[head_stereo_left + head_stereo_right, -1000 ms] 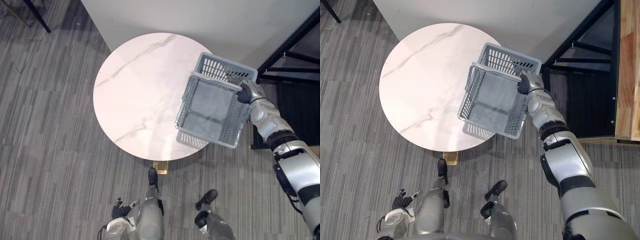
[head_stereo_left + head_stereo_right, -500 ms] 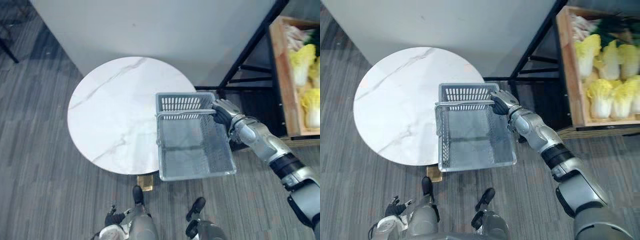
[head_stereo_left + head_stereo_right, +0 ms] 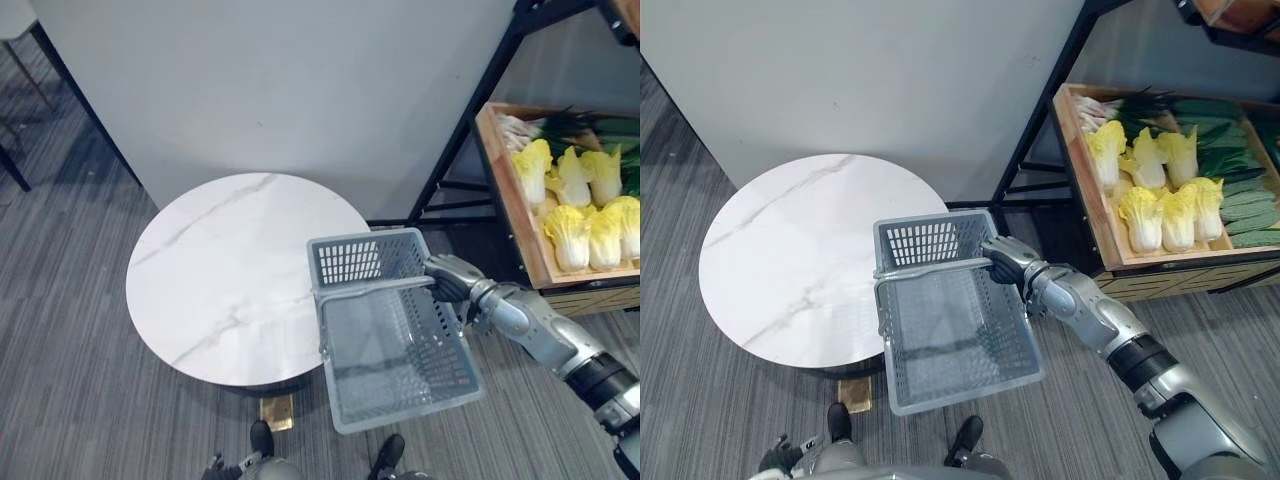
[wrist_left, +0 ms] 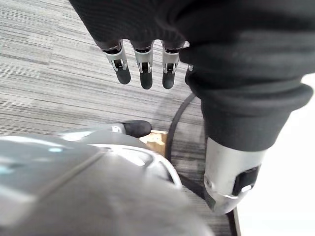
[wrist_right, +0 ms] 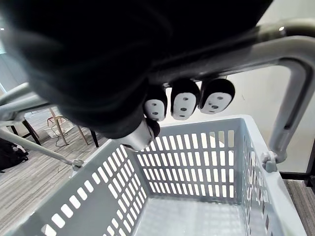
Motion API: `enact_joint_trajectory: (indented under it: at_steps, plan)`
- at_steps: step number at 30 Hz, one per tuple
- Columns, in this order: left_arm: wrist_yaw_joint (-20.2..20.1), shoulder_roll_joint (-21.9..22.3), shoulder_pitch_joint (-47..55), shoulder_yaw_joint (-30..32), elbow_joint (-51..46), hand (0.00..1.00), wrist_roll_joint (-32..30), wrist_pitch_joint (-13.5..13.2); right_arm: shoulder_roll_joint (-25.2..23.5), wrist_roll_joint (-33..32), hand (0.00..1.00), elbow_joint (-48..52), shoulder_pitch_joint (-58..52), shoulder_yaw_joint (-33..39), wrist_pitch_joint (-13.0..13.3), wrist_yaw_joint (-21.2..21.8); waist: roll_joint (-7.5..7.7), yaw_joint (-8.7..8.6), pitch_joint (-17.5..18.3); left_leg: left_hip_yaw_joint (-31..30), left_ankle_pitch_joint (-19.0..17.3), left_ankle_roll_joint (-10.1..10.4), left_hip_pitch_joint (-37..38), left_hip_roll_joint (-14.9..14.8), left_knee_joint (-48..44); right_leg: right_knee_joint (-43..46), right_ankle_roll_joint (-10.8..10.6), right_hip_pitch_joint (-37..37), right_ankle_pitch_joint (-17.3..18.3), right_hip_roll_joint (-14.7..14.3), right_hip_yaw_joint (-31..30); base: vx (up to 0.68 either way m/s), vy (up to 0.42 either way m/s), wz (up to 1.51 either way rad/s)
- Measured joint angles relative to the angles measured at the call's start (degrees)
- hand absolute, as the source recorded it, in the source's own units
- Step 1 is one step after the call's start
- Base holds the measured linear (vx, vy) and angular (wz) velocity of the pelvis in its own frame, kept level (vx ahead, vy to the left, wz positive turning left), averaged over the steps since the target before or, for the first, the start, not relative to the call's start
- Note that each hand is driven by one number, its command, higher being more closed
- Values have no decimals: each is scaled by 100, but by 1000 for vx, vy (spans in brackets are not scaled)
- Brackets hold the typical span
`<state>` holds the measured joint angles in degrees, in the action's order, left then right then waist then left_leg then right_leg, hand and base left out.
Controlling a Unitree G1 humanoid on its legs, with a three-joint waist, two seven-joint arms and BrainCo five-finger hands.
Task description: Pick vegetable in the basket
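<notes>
Right wrist view: right hand [image 5: 184, 102] curled round the basket handle [image 5: 290, 42]; left hand [image 4: 146, 64] hangs straight-fingered.

- The basket [image 3: 400, 330] hangs in the air at the round table's right edge, hiding its rim at about 4 o'clock.
- The table's stand is tucked out of sight under the top; a brass-coloured foot [image 3: 275, 410] peeks out at 6 o'clock.
- The right hand [image 3: 1005, 258] grips the basket's handle [image 3: 940, 268]. Its palm is buried under the dark cover, with the fingertips [image 5: 184, 103] curling round the bar.
- At the basket's 2 o'clock, the wooden crate [image 3: 510, 200] of cabbages [image 3: 1160, 200] is cut by the picture's edge, and the green leaves [image 3: 1240, 170] run off it.
- A pale bundle [image 3: 1095, 108] in the crate's far corner is too small to name.
- The black rack [image 3: 470, 120] is cut off overhead.
- At the table's 10 o'clock, a pale seat [image 3: 12, 15] is clipped by the corner.
</notes>
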<state>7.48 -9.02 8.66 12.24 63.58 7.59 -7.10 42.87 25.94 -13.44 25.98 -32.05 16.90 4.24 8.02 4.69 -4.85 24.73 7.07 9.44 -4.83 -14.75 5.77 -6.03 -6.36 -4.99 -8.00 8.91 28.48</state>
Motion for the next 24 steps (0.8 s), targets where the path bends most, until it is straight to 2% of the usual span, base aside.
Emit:
enact_joint_trajectory:
  at_steps: [3,5,6,8,9,10,11,12,13,14,15,17,18,19,20,21,23,24]
  plan:
    - [-6,20,74,41,4,0,0,16,-3,3,100,46,-394,83,7,-5,38,-3,66,18,-126,-4,107,-31,-164,139,26,103,32,25,-41,57,8,-3]
    - [-2,5,66,25,-21,0,2,12,-11,26,100,108,-901,403,-3,-7,52,-6,58,5,-455,-15,-10,-91,-740,922,25,-119,367,263,-79,38,50,-1]
    - [-1,1,66,-4,-17,0,3,15,-14,44,100,121,-1043,515,-13,-10,53,-10,56,11,-534,-9,-10,-89,-848,1114,10,-168,402,333,-96,23,70,-8]
    - [2,-19,67,-95,-17,0,-1,13,-92,122,100,141,-1514,1063,-54,-33,-1,-71,44,133,-819,-55,-126,-127,-1209,1691,-148,-459,257,491,-350,-75,136,-33]
    - [10,-28,64,-114,-19,0,-33,13,-176,213,100,147,-1682,1318,-158,-128,-86,-147,77,262,-925,-104,-261,-217,-1342,1967,-246,-820,-160,488,-595,-159,195,-57]
    - [11,-33,60,-106,-22,0,-105,14,-219,275,100,146,-1723,1399,-216,-177,-75,-172,72,341,-978,-184,-297,-214,-1348,1969,-225,-1000,-487,475,-663,-164,261,-104]
    - [11,-16,33,-73,-30,0,-169,12,-307,356,100,140,-1687,1499,-302,-239,-135,-185,51,489,-1066,-459,-313,-208,-1430,1352,-66,-1133,-1478,267,-676,-151,241,-162]
    - [9,45,50,-23,39,0,-190,10,-394,479,100,142,-1594,1516,-380,-257,-273,-109,-28,936,-978,-660,-254,-359,-1257,1353,481,-1086,-1364,261,-281,-166,229,-160]
    - [9,35,45,-27,35,0,-239,13,-389,528,100,136,-1597,1510,-390,-265,-276,-190,-28,1094,-945,-712,-212,-344,-1193,1968,870,-1069,-773,446,168,-160,221,-148]
    - [2,9,69,-39,21,0,-385,11,-384,559,100,92,-1590,1508,-391,-269,-247,-286,-20,1419,-928,-782,-68,-283,-1096,3215,991,-907,127,864,907,-102,237,-132]
    - [-1,-23,80,-57,22,0,-397,15,-388,566,100,-4,-1490,1471,-370,-275,-217,-256,-14,1776,-965,-840,54,-291,-1074,3896,1069,-641,408,1157,1293,-73,213,-150]
    - [-5,-28,76,-69,17,0,-395,14,-388,566,100,-95,-1278,1388,-366,-281,-188,-217,8,2290,-983,-865,176,-302,-1057,4208,1107,-249,401,1335,1580,-84,73,-163]
    - [-11,-11,26,-69,17,0,-390,14,-395,566,100,-99,-1103,1369,-365,-284,-139,-186,42,2721,-985,-863,208,-352,-1084,4130,1092,-133,398,1371,1769,-108,-8,-184]
    - [-16,-4,-40,-65,22,0,-381,14,-403,562,100,-106,-990,1369,-372,-292,-170,-170,20,3021,-984,-866,223,-412,-1129,3944,1090,-213,379,1360,1976,-137,-53,-191]
    - [-22,6,-92,-51,45,0,-374,16,-410,561,100,-133,-970,1360,-381,-310,-257,-128,57,3355,-964,-890,308,-384,-1055,3292,1135,-187,315,1032,2090,-211,-164,-179]
    - [-41,91,-76,-50,81,0,-373,8,-405,564,100,-141,-948,1349,-389,-318,-329,-80,81,3736,-814,-934,455,-406,-836,3024,1076,-98,601,895,2202,-190,-176,-144]
    - [-39,63,-59,-14,78,0,-338,4,-418,568,100,-188,-947,1279,-409,-368,-275,-139,95,4235,-776,-874,669,-276,-903,3311,887,54,1172,1184,2545,-65,-228,-126]
    - [-32,53,-57,-4,97,0,-332,13,-417,568,100,-224,-813,1125,-407,-385,-169,-98,158,4603,-786,-889,775,-284,-1057,3064,856,33,1228,1155,2808,-2,-255,-145]
